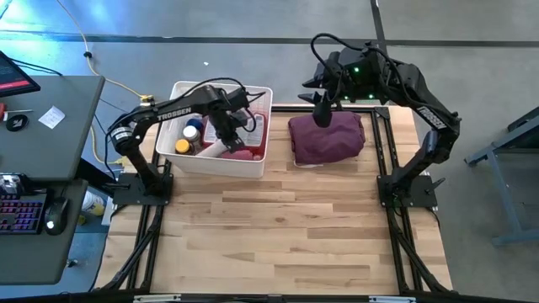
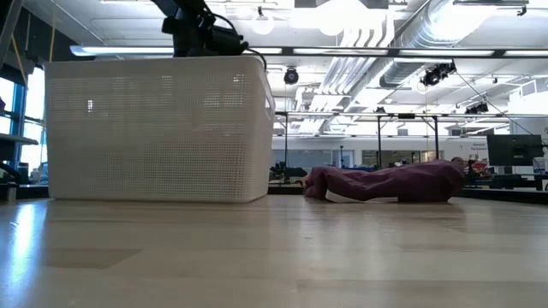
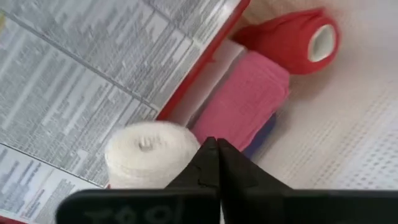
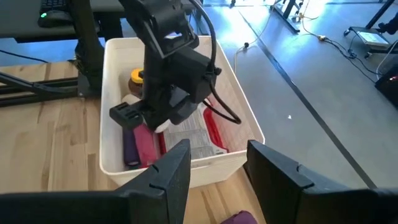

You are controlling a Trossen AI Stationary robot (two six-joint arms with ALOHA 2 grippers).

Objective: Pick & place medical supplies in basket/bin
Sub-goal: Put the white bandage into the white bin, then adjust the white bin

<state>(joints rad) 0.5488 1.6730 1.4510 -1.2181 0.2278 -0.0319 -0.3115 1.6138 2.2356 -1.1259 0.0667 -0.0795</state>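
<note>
The white lattice basket (image 1: 221,168) (image 2: 158,128) stands at the table's far left. Lying in it are a red case with a printed sheet (image 3: 93,81), a red roll (image 3: 292,40), a pink roll (image 3: 242,99), a white gauze roll (image 3: 149,152), a purple item (image 3: 264,127) and small bottles (image 1: 187,136). My left gripper (image 3: 212,144) (image 1: 227,139) reaches down into the basket, shut with nothing between its fingers, its tips between the white and pink rolls. My right gripper (image 4: 217,165) (image 1: 322,109) hangs open, high above the maroon cloth bundle (image 1: 327,139). My left gripper points steeply down, and its shut fingertips (image 3: 208,155) stand right beside the white gauze roll's end (image 3: 180,146). Whether they touch the roll, I cannot tell. The roll lies on the printed sheet in the basket.
The maroon cloth bundle (image 2: 385,184) lies on the table to the right of the basket, at the far side. Bare wooden tabletop (image 1: 278,236) stretches toward the near edge. A desk with a keyboard (image 1: 21,210) stands off the table's left.
</note>
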